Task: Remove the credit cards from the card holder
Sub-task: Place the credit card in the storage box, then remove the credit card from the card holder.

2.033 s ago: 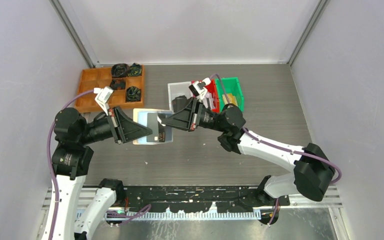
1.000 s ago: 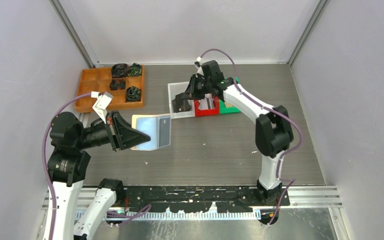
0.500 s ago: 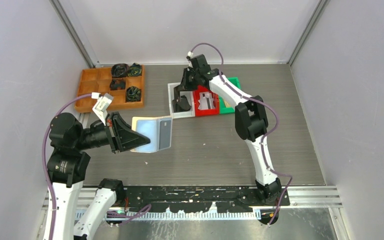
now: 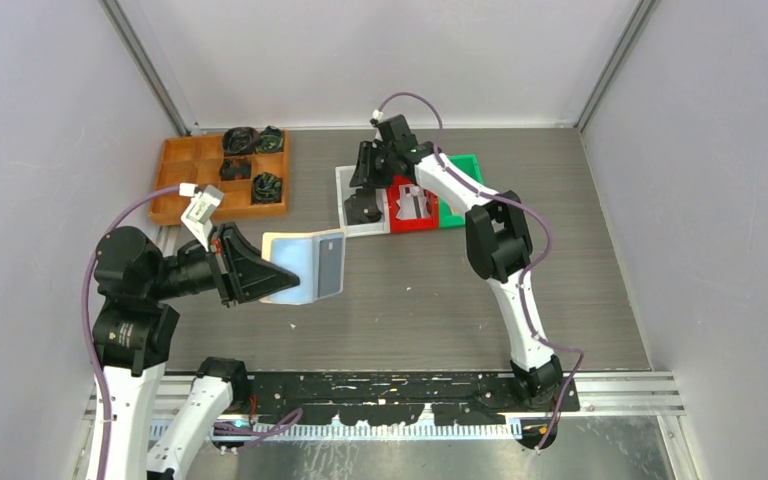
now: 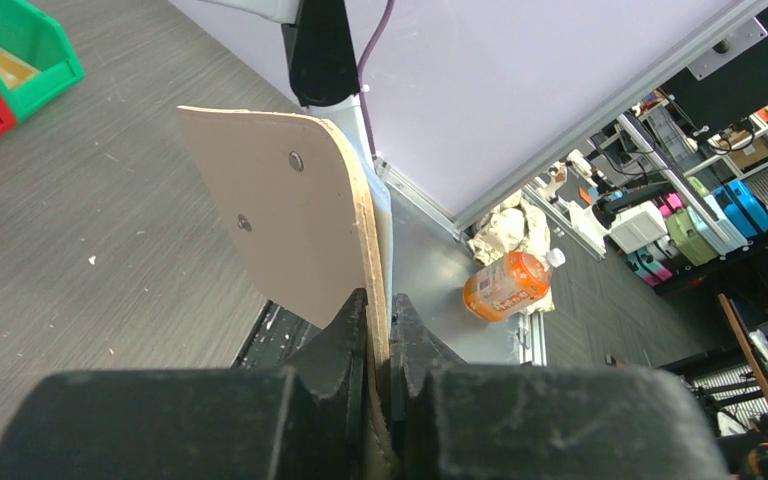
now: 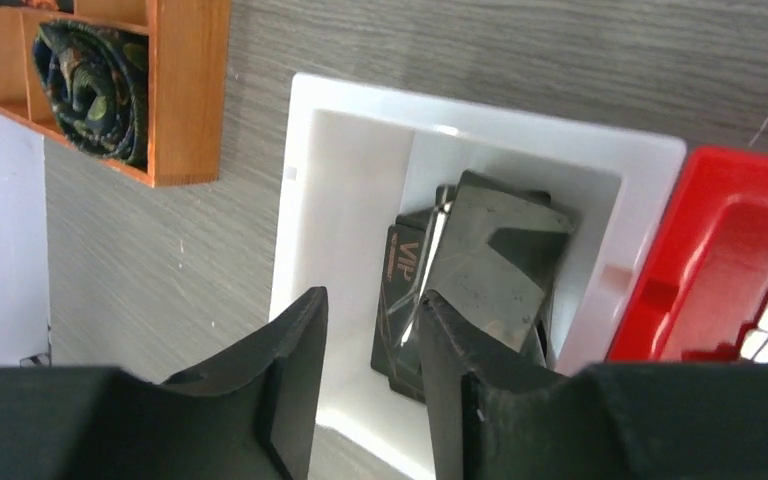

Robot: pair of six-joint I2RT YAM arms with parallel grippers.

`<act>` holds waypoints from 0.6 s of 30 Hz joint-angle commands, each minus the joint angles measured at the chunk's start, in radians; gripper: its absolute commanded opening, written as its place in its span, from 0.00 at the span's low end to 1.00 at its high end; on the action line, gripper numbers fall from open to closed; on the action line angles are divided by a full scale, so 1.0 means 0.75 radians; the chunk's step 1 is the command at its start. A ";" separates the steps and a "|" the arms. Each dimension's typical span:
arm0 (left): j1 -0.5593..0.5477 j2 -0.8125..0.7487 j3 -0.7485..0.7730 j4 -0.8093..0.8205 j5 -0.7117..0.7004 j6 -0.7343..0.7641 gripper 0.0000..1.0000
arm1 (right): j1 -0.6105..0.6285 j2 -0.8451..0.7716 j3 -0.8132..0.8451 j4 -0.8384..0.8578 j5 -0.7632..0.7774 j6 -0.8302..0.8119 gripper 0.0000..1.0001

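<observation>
Top external view: the left gripper [image 4: 258, 272] sits at the near left, its fingers pinched tight on the edge of the card holder [image 4: 300, 268]. It holds the card holder open and off the table [image 4: 410, 300], with one grey card [image 4: 329, 262] in the right pocket. At the far middle the right gripper [image 4: 362, 178] hangs over a white bin [image 4: 341, 205], fingers partly apart and gripping nothing. Dark credit cards [image 6: 490, 260] lie in that bin, just left of a red bin [image 6: 730, 240].
</observation>
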 commanded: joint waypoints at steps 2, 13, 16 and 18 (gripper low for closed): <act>0.006 -0.009 0.054 0.128 0.019 -0.037 0.01 | 0.019 -0.335 -0.093 0.112 -0.062 0.014 0.50; 0.003 -0.025 0.056 0.160 0.047 -0.083 0.00 | 0.032 -1.098 -0.807 0.951 -0.614 0.586 0.99; 0.005 -0.032 0.048 0.176 0.052 -0.094 0.00 | 0.042 -1.274 -1.069 1.362 -0.652 0.875 0.99; 0.003 -0.031 0.044 0.194 0.057 -0.106 0.00 | 0.065 -1.378 -1.206 1.506 -0.651 0.959 1.00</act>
